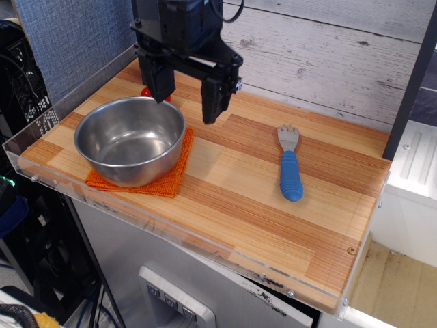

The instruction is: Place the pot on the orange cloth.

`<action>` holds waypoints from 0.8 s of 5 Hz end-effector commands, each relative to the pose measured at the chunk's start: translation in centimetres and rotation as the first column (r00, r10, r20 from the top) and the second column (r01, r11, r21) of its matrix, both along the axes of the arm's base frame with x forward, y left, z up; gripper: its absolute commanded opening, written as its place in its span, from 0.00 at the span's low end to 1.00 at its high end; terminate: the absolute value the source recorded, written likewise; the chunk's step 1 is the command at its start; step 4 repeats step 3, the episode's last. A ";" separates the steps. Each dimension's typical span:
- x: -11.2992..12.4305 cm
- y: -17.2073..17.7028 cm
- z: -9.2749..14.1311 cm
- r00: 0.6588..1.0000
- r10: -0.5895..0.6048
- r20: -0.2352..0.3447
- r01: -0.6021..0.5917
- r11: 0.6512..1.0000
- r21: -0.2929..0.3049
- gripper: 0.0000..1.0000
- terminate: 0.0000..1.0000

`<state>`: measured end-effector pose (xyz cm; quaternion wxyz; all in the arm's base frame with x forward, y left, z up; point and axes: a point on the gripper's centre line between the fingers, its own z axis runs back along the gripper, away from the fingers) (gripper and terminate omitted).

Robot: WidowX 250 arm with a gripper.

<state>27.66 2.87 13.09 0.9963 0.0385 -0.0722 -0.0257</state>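
Pot (130, 140) sits on the orange cloth (171, 179), covering most of it; we judge the placement done. Gripper (186, 92) hangs empty above the pot's far rim, jaws spread wide, touching nothing. Blue fork (290, 166) lies well apart from the pot. Risk we see: a low sideways move could clip the rim and drag pot and cloth off position
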 end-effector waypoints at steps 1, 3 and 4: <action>-0.5 0.4 0.7 1.000 -0.006 0.016 0.006 1.000 -0.005 1.00 0.00; -0.5 0.4 0.7 1.000 -0.006 0.016 0.006 1.000 -0.005 1.00 1.00; -0.5 0.4 0.7 1.000 -0.006 0.016 0.006 1.000 -0.005 1.00 1.00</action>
